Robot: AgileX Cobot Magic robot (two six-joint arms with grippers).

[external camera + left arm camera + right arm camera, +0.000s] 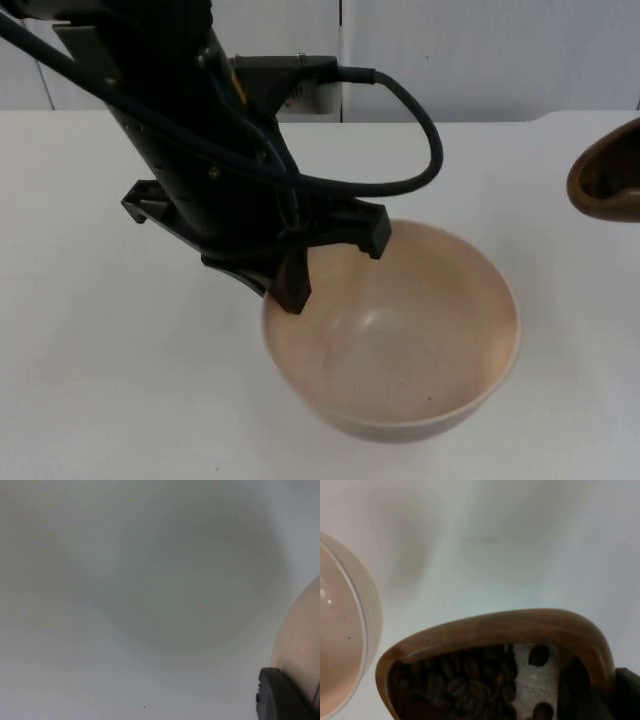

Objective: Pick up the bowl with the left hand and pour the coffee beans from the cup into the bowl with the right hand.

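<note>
Bowl: beige bowl (400, 340) held up off the white table (90, 380), empty, mouth up to take the pour
Left gripper: left gripper (335, 265) clamped across the bowl's near rim, one finger inside, one outside
Cup: wooden cup (500, 655) with coffee beans (455, 685), just beside the bowl, I judge pre-pour
Right gripper: right gripper (620, 695) at the cup; I cannot tell its fingers

White table top (90, 380), pinkish-beige bowl (400, 340) on or just above it
</note>
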